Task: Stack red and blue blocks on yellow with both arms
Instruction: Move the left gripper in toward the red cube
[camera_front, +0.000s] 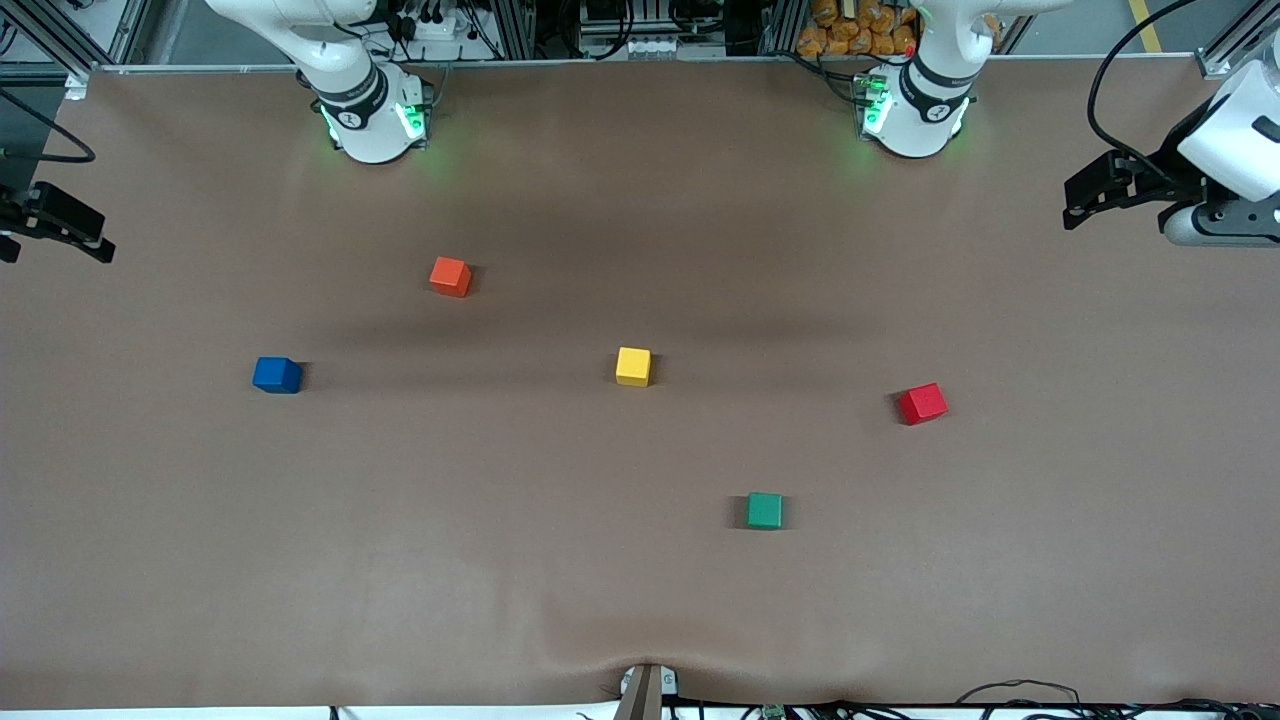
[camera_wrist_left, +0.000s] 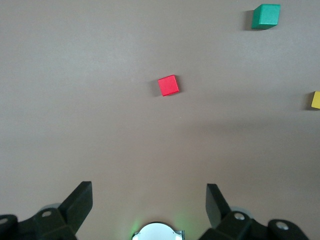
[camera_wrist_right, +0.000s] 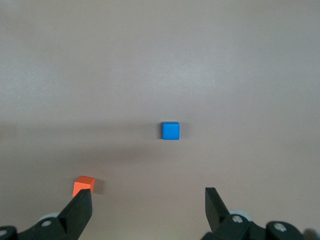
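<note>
Stock: yellow cube mid-tabletop; blue cube toward the right arm's end, red cube toward the left arm's; nothing stacked. Left claw and right claw spread, empty, raised at opposite tabletop ends. Step: opening reach; each claw must descend squarely over its cube.

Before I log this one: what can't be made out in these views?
- Right gripper: front view's edge cuts off its arm.
- Left gripper: its arm runs off that view's edge.
- Yellow cube: cropped by the left wrist view's edge.
- Orange-red cube: partly hidden by a right gripper finger.
</note>
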